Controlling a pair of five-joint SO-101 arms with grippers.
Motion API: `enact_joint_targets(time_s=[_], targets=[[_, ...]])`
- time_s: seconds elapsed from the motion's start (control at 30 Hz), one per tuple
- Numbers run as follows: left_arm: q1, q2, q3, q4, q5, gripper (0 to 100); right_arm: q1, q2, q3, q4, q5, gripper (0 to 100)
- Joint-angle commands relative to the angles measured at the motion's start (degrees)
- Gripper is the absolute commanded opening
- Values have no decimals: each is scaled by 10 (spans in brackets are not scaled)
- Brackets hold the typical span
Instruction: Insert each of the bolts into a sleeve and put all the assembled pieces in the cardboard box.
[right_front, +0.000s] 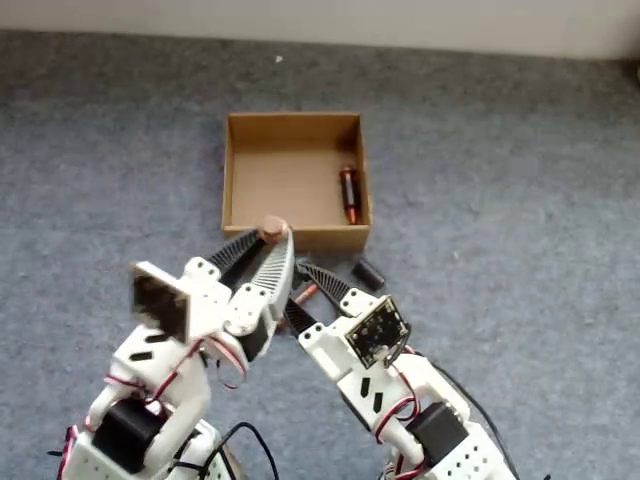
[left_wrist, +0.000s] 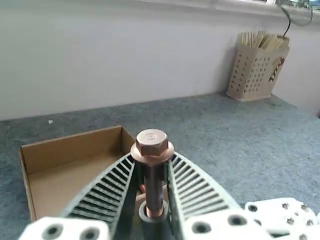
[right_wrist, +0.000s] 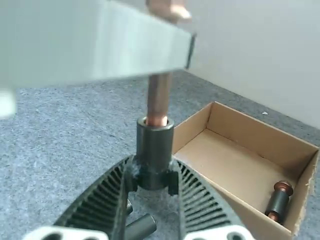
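Cardboard box (right_front: 292, 117) sits on grey carpet (right_front: 520, 200) near white wall (right_front: 400, 20).

Assembled piece (right_front: 349, 195) in box (right_front: 292, 119) (right side); bolt (left_wrist: 151, 150) partly in sleeve (right_wrist: 155, 145).

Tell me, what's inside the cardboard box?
One finished piece, a bolt in a sleeve, lies by a side wall of the cardboard box. The left gripper covers a bit of the near edge.

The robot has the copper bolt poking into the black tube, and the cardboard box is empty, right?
Not quite. The cardboard box isn't empty: the high view shows one finished piece lying inside it. The copper bolt really is poking into the black tube.
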Motion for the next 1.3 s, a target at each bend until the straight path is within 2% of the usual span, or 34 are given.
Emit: enact_joint_targets(time_s=[0.0,0.17,0.37,0.53,0.9,0.97,1.07,1.13,1.27], targets=[[19,-6,12,-3,0,9,2,-10,53,-18,3,5],[15,-6,20,1,-26,109,40,-10,52,-18,0,5],[18,-6,33,1,-32,132,45,-10,54,-18,0,5],[15,-1,31,21,-32,203,46,-10,57,-18,0,5],[7,-7,44,37,-33,207,120,-9,58,-15,0,5],[-12,-6,51,37,-37,207,135,-8,58,-15,0,5],[-56,-7,75,37,-104,200,163,-6,58,-15,0,5],[-100,-7,93,37,-133,164,180,-5,58,-15,0,5],[-190,-7,120,37,-142,72,205,-5,58,-14,0,5]])
